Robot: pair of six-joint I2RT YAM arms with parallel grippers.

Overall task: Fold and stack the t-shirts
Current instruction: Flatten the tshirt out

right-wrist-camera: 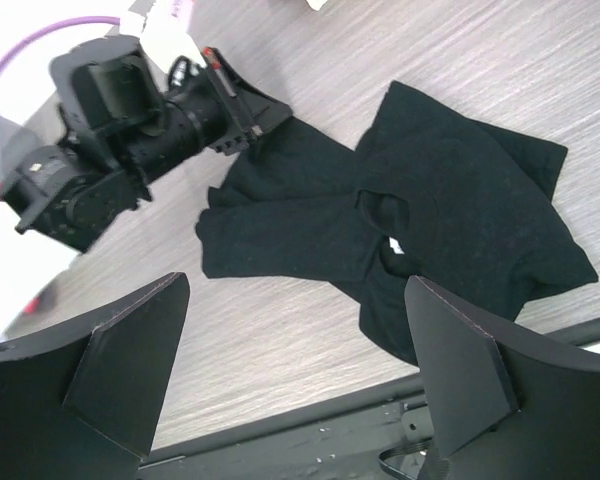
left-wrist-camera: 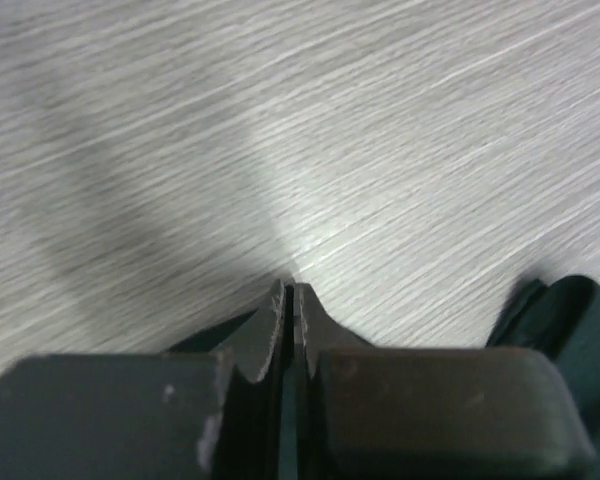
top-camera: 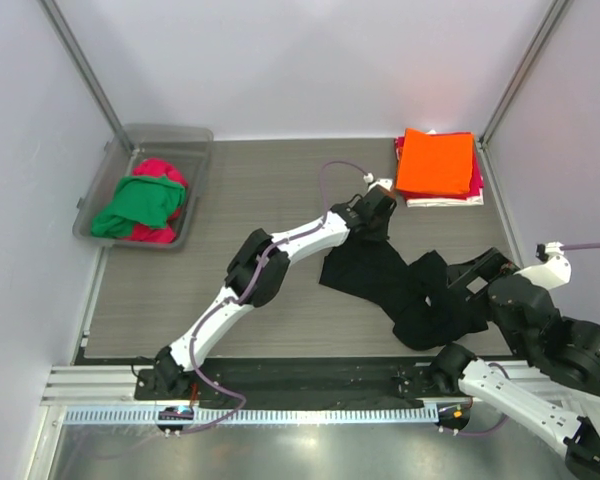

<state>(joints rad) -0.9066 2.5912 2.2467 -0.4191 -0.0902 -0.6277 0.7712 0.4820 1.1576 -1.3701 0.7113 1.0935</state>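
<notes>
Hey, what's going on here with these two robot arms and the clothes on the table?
The arms are working on a crumpled black t-shirt lying on the table. The left gripper has reached across and is pinched shut on the shirt's far edge. The right gripper hangs open above the shirt's near side, holding nothing. A folded stack with an orange shirt on top sits at the far right, and the bin at the far left holds green and red garments not yet folded.

Black t-shirt (top-camera: pixel 400 285) lies rumpled right of centre; orange-topped folded stack (top-camera: pixel 437 163) sits beyond it; green shirt (top-camera: pixel 138 203) overlies red shirt (top-camera: pixel 161 170) in the bin (top-camera: pixel 170 133).
</notes>
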